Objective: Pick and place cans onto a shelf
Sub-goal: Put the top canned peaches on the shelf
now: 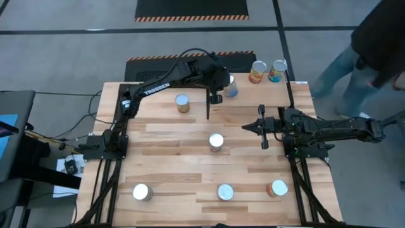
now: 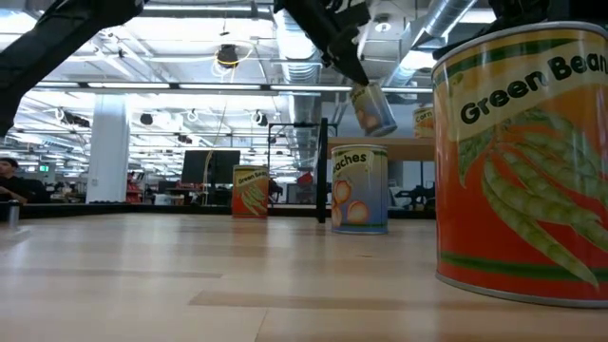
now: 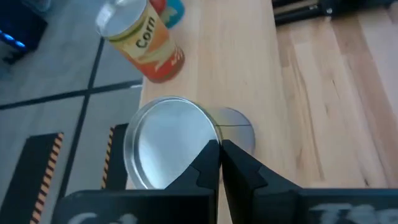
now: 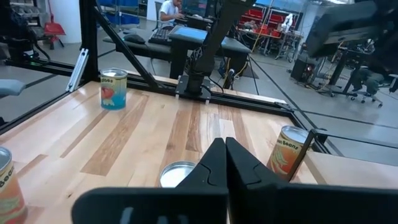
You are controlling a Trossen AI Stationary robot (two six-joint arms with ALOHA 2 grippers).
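My left gripper (image 1: 218, 88) reaches over the pale wood shelf (image 1: 269, 95) at the far side and is shut on a can with a bluish label (image 1: 231, 87). In the low view this can (image 2: 373, 109) hangs tilted in the air. Two more cans (image 1: 257, 71) (image 1: 277, 69) stand on the shelf's far edge, and the left wrist view shows one labelled Corn (image 3: 143, 40). Several cans stand upright on the plank table (image 1: 182, 102) (image 1: 216, 141) (image 1: 142, 192) (image 1: 225, 191) (image 1: 277, 188). My right gripper (image 1: 253, 126) is shut and empty at mid-table right. My left gripper has the can by the rim of its silver lid (image 3: 211, 140), at one edge of the lid. The nearly shut fingers (image 3: 239, 165) point down from above. The can hangs below them, tilted, clear of the shelf, with its shadow (image 3: 239, 127) on the wood beneath.
A black metal frame (image 2: 321, 166) stands at the shelf's near side. A big Green Beans can (image 2: 522, 161) stands close to the low camera. A person (image 1: 373, 44) stands beyond the table's far right corner. Bare planks lie between the table cans.
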